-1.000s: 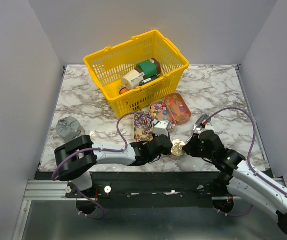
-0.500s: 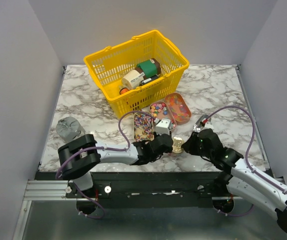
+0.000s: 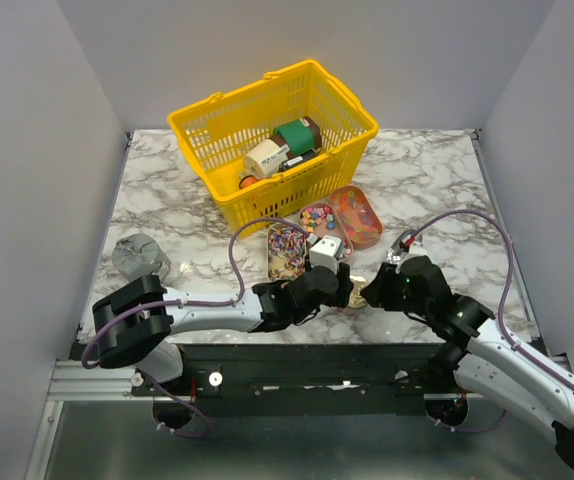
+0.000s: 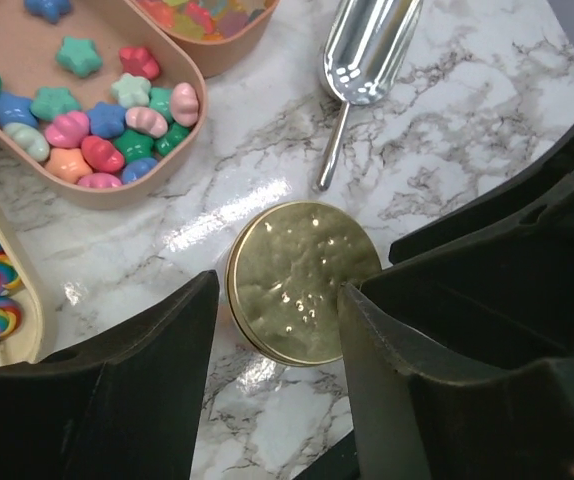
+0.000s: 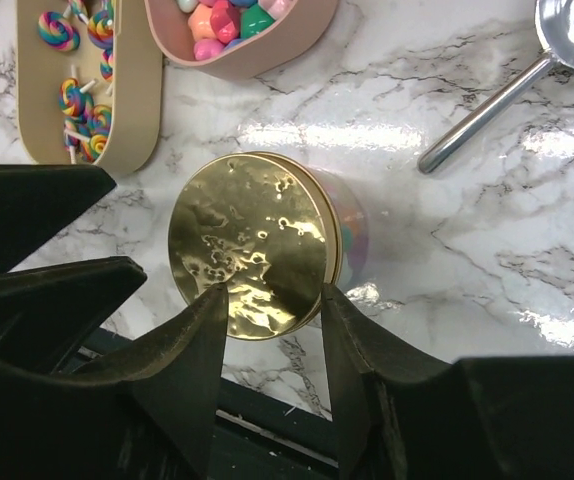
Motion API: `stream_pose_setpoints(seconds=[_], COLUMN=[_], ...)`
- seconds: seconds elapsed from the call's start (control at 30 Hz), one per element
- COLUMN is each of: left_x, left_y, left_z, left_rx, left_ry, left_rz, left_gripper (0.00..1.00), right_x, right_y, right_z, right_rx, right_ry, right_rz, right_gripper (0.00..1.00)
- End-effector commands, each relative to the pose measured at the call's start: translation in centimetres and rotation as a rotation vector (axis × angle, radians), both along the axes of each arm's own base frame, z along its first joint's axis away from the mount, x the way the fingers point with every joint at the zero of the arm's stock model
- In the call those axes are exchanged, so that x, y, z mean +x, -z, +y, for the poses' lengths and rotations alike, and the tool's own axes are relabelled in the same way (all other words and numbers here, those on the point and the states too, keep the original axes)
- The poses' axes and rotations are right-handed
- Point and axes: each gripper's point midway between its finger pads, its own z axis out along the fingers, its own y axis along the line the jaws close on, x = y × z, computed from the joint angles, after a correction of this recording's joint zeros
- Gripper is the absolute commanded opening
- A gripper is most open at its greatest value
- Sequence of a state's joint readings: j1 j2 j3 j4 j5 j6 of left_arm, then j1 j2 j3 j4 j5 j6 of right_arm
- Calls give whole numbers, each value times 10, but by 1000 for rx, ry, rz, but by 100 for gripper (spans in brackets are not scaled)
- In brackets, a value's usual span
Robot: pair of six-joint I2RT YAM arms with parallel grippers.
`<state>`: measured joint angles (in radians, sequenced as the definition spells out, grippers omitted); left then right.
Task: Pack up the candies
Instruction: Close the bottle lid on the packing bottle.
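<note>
Left fingers [image 4: 137, 390]: spread wide, one on each side of the gold lid [image 4: 302, 283]. One sits at the lid's rim, the other just clear of it, so there is no grip.
Right fingers [image 5: 167, 390]: apart, tips over the lid's near edge, holding nothing.
Jar [image 5: 352, 235]: upright at the middle of the near edge of the bench [image 3: 437, 170], between the two arms, lid on.
Scoop [image 4: 367, 50]: metal, lying just beyond the jar with its handle toward it.
Candies [image 4: 77, 110]: star-shaped sweets in a pink oval tray [image 4: 172, 172] beyond the jar. Swirl lollipops [image 5: 77, 100] lie in a tan tray [image 5: 132, 150] beside it. More sweets lie in a third tray [image 4: 232, 55].
Basket [image 3: 272, 130]: yellow, behind the trays toward the far edge, holding bottles and cans.
</note>
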<state>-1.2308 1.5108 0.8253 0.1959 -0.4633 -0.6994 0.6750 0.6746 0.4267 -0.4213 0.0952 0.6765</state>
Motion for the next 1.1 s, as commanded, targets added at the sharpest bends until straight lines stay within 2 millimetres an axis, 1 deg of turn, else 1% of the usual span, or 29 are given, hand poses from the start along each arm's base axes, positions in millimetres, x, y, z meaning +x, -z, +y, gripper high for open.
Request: stream_pose_setpoints(seconds=[0.0,0.03,0.1,0.13,0.23,0.33,0.37,0.4,0.47,0.57,0.67,0.7,0.77,0.83,0.87,0.97,1.0,1.03,1.07], left_x=[-21,-28,-31,-33,-33,-35,-35,-34,-34,-33,-33,-32,-32,-32,-33,-33,-32,-33,-32], left_y=[13,20,19,23,34,43,50,52,59,65,71,72,78,82,88,91,88,89,81], left_z=[-3,-3,-5,-3,-1,-4,-3,-3,-2,0,1,0,1,1,3,3,1,5,5], left_rx=[-30,-35,-70,-67,-43,-26,-12,-10,3,16,31,34,47,55,67,67,47,44,16], left_ry=[92,128,137,136,130,140,137,131,127,116,110,109,107,103,102,96,95,95,94], left_rz=[45,68,78,83,100,115,123,124,133,137,141,142,147,152,157,161,153,152,141], left_gripper=[61,59,58,56,54,50,50,50,48,48,48,48,47,46,45,42,42,42,43], right_x=[-9,-10,-12,-12,-14,-17,-17,-19,-20,-23,-23,-23,-23,-23,-22,-21,-20,-20,-19], right_y=[3,4,7,7,13,21,24,30,34,46,53,54,57,56,55,49,45,43,42], right_z=[4,4,5,5,5,4,4,3,3,1,1,0,0,0,1,1,2,2,1], right_rx=[-5,-3,-3,-3,-7,-11,-11,-14,-9,-18,-22,-23,-31,-28,-21,-6,5,2,-1], right_ry=[-47,-53,-62,-65,-68,-63,-58,-54,-47,-35,-20,-12,-11,-7,-7,-2,-5,-8,-4], right_rz=[29,32,44,44,56,79,85,97,107,139,161,167,176,178,172,156,139,131,123], right_gripper=[50,50,50,50,50,50,50,49,46,41,37,35,33,32,32,32,32,32,32])
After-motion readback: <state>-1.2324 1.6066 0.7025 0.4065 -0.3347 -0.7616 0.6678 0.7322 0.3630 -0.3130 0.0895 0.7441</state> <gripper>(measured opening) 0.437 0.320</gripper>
